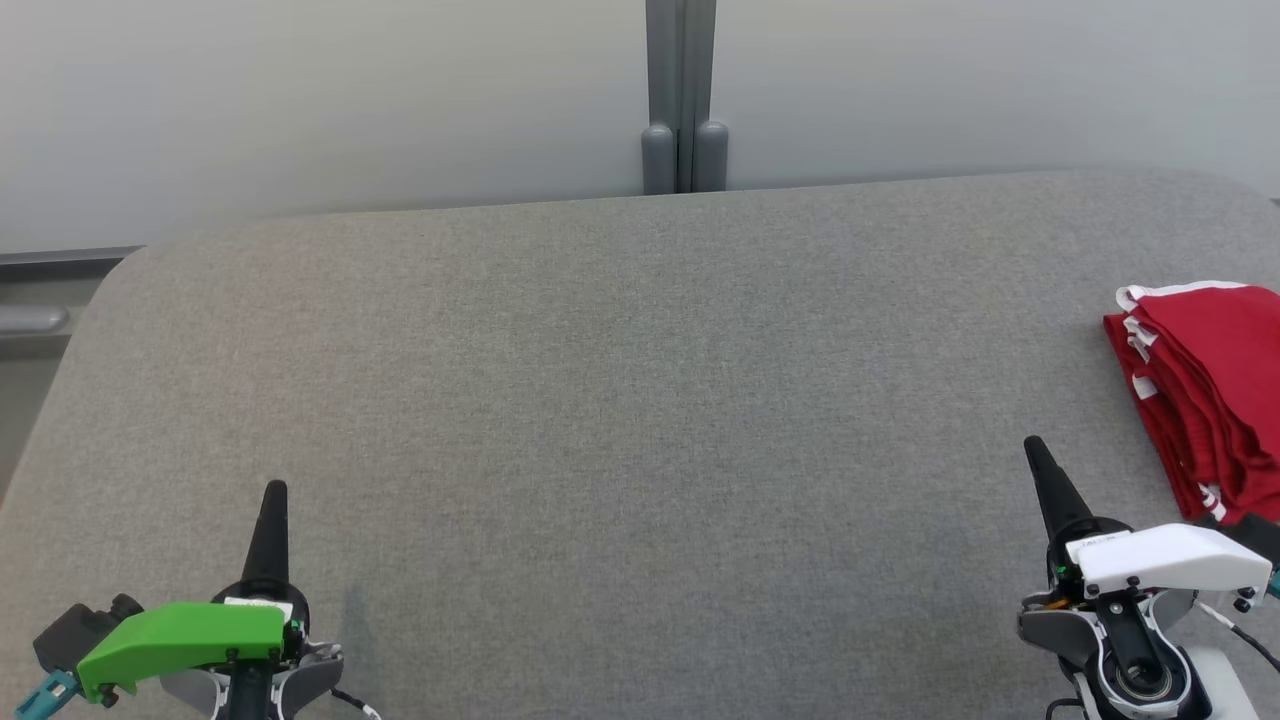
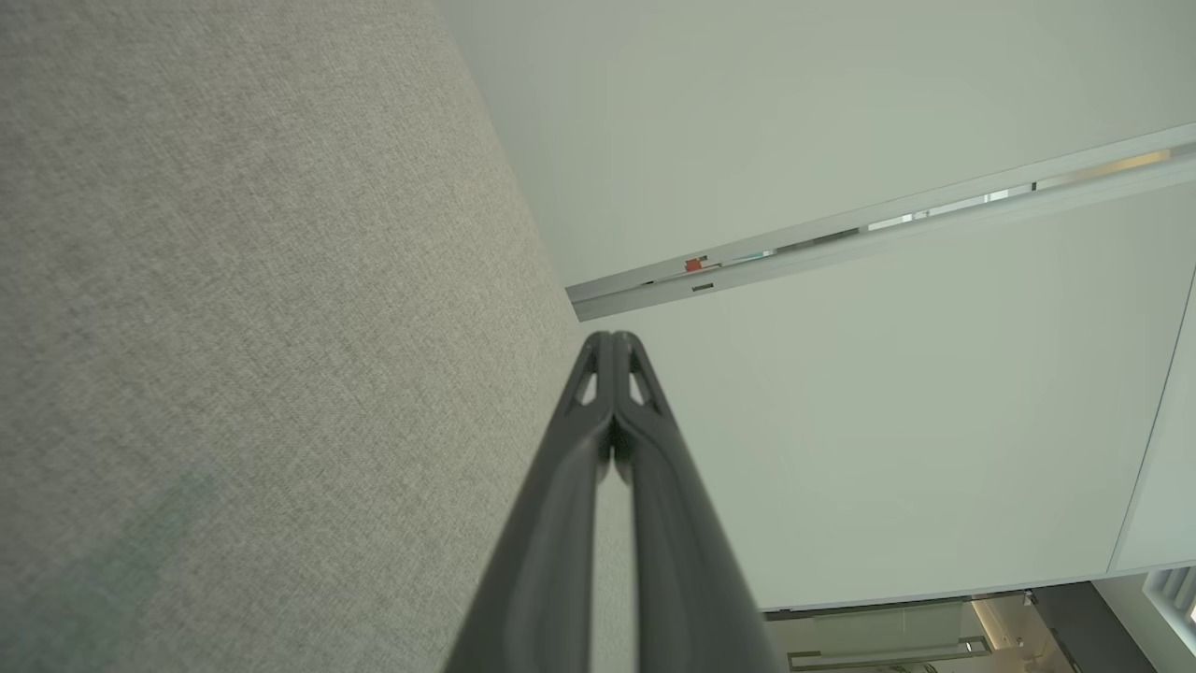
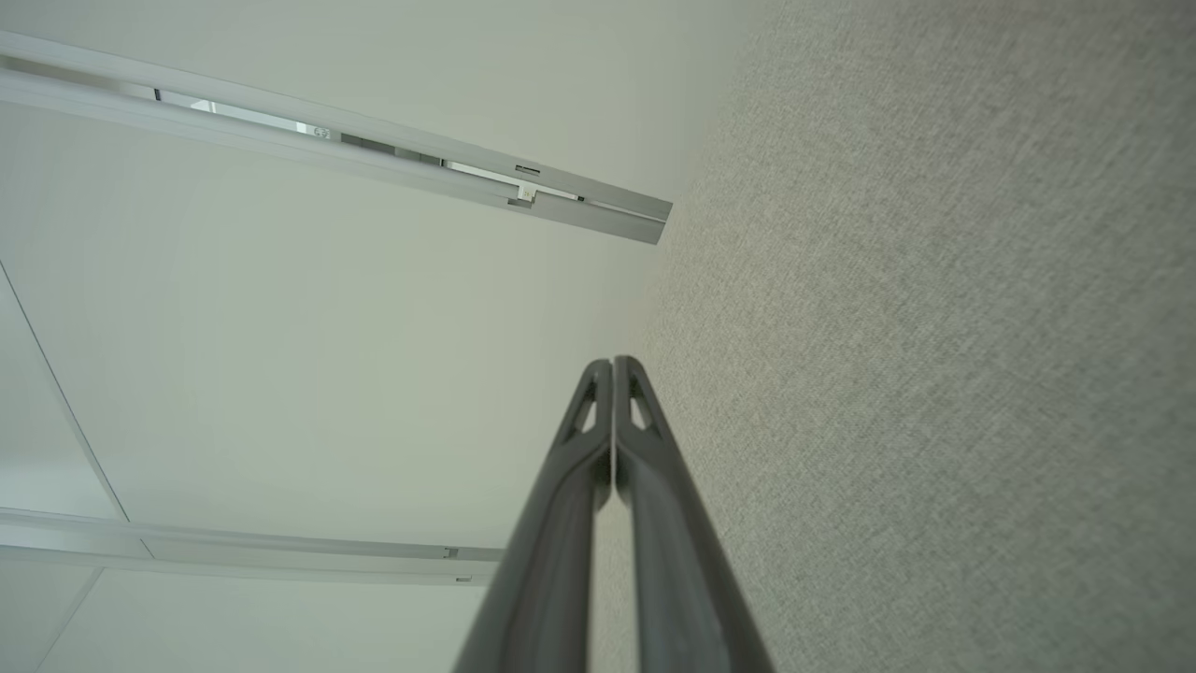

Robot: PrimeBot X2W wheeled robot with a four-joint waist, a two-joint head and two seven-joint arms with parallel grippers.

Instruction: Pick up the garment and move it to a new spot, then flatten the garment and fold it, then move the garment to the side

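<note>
All steps look done: the red garment point(image 1: 1205, 395) lies folded at the counter's point(image 1: 600, 400) right edge, set aside; both pairs of jaws, above the counter's near edge, are clenched empty.

1 garment point(image 1: 1205, 390) (poss. more, cropped), 2 grippers point(image 1: 275, 490) point(image 1: 1034, 446), 1 table point(image 1: 640, 400).

So the desk point(image 1: 600, 400) is covered in grey woven fabric, with rounded corners at the back. Behind it are pale frosted wall panels point(image 1: 300, 100) split by a grey post point(image 1: 680, 90). The left wrist view catches a metal rail point(image 2: 841, 234) across the pale wall, with a tiny red tag point(image 2: 692, 264) on it. Lighting's soft, pretty even.
</note>
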